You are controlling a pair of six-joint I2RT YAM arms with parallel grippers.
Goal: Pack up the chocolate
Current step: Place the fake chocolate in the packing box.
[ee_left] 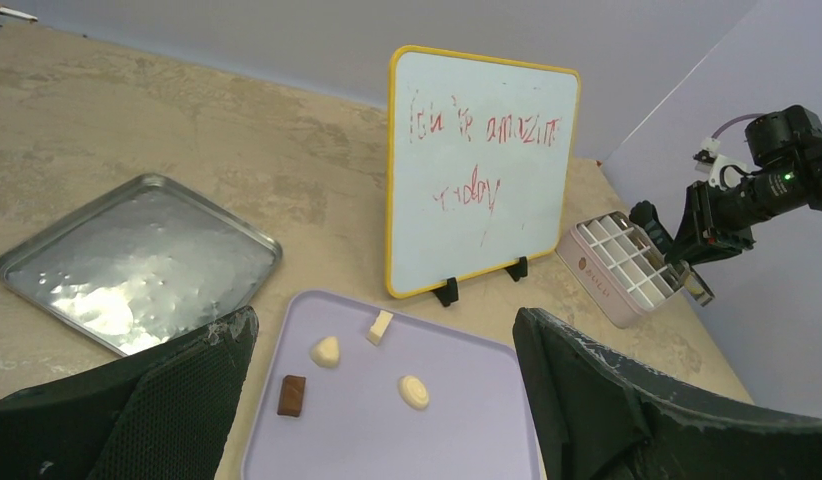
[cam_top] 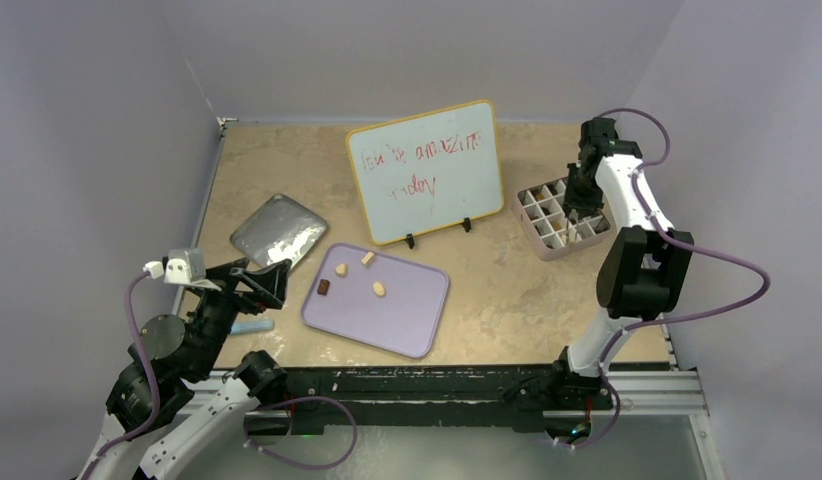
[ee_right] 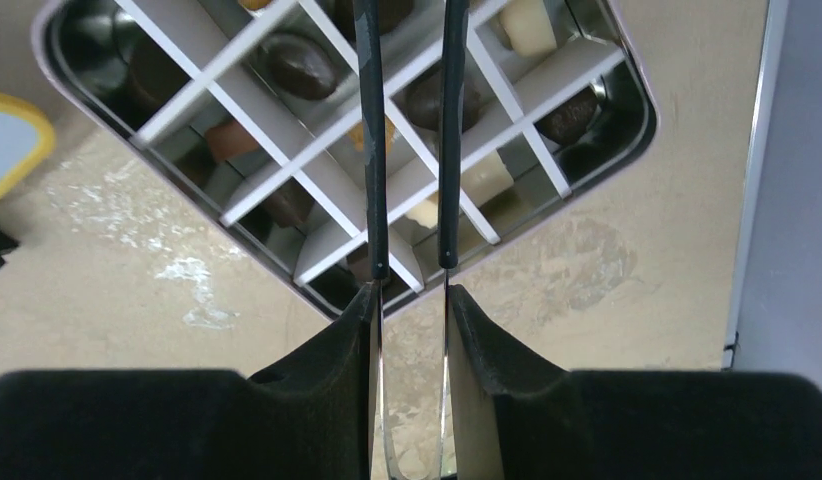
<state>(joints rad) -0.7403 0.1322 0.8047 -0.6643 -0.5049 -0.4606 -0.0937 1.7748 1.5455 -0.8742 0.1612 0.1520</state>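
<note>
Four bits of chocolate [ee_left: 325, 350] sit loose on the tray [ee_left: 447, 440], just in front of the board [ee_left: 477, 170]. There's a brown square [ee_left: 292, 395], a cream heart, a cream block [ee_left: 379, 326] and a cream oval [ee_left: 414, 391], none of them touching.

Right of the board, the box [ee_left: 599, 283] holds more in its cells: a dark oval [ee_right: 300, 65], a tan piece [ee_right: 232, 140], a cream piece [ee_right: 487, 178].

The right gripper [cam_top: 572, 228] hangs over that box, thin blades down among the dividers with a narrow gap between them. Whether they pinch anything, I cannot tell.

The left gripper [ee_left: 385, 318] hovers off the tray's left edge, jaws flung wide, nothing in them.

Left of the board lies a shiny pan [ee_left: 137, 260].
</note>
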